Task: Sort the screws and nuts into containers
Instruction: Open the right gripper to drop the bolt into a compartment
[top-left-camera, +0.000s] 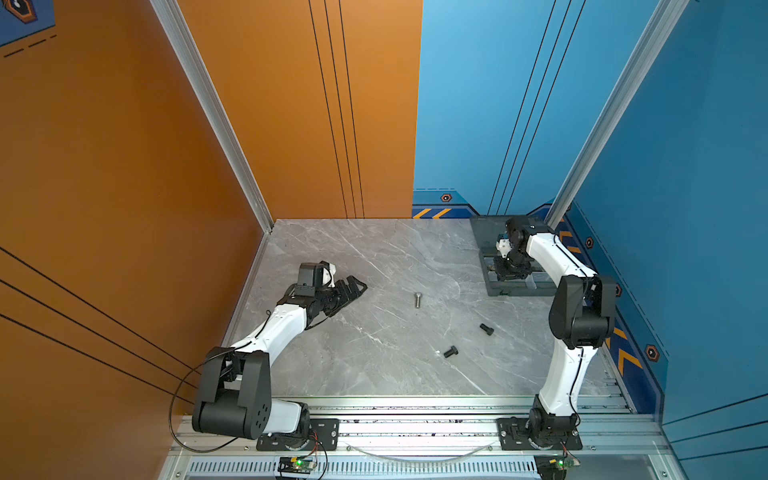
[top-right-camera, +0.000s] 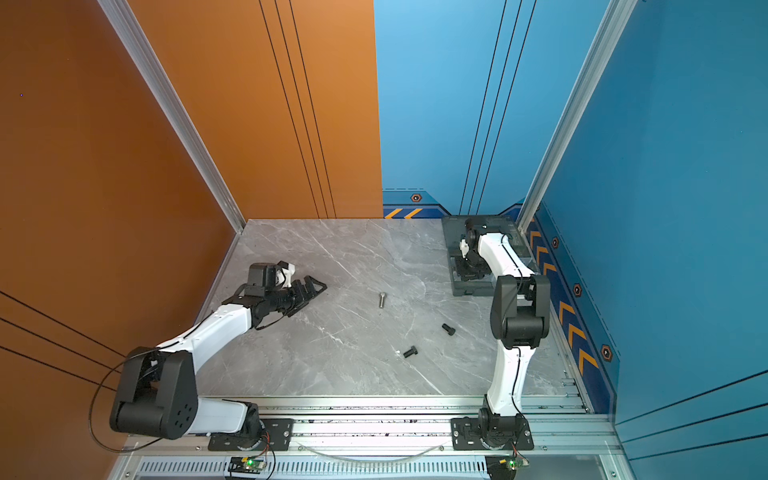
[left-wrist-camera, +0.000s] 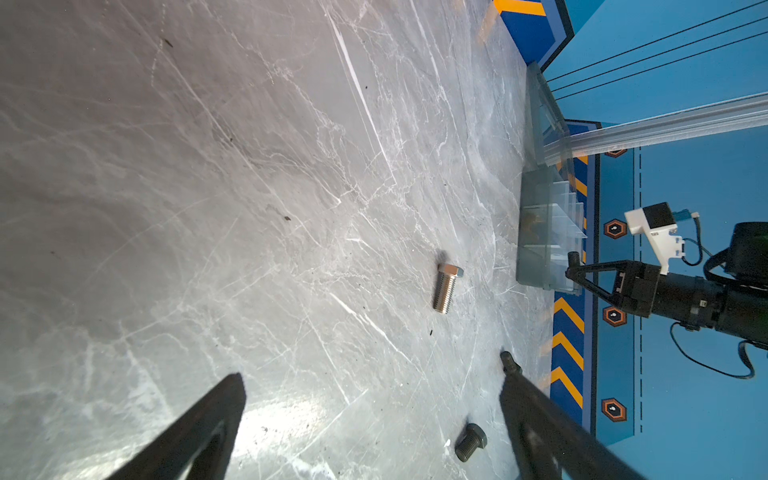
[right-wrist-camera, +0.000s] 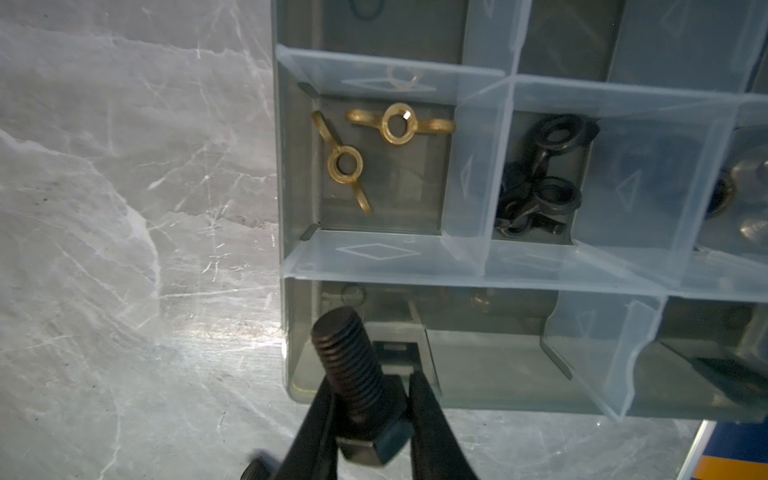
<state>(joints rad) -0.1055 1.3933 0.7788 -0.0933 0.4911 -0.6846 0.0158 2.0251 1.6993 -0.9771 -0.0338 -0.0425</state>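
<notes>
My right gripper (right-wrist-camera: 370, 384) is shut on a black hex-head screw (right-wrist-camera: 353, 374), pinched at the head with the threaded shank sticking out over the near corner compartment of the smoky-grey organiser box (right-wrist-camera: 282, 166). Two brass wing nuts (right-wrist-camera: 399, 124) lie in one compartment and black wing nuts (right-wrist-camera: 540, 187) in the one beside it. On the table lie a silver screw (top-left-camera: 418, 299) and two black screws (top-left-camera: 487, 329) (top-left-camera: 450, 351). My left gripper (left-wrist-camera: 372, 368) rests open and empty at the table's left, with the silver screw (left-wrist-camera: 446, 286) ahead of it and a black screw (left-wrist-camera: 470, 446) near one finger.
The organiser box (top-left-camera: 490, 286) stands at the back right of the marble table with its lid (top-left-camera: 484, 232) folded back against the blue wall. The orange wall runs along the left. An aluminium rail (top-left-camera: 415, 415) with both arm bases borders the front.
</notes>
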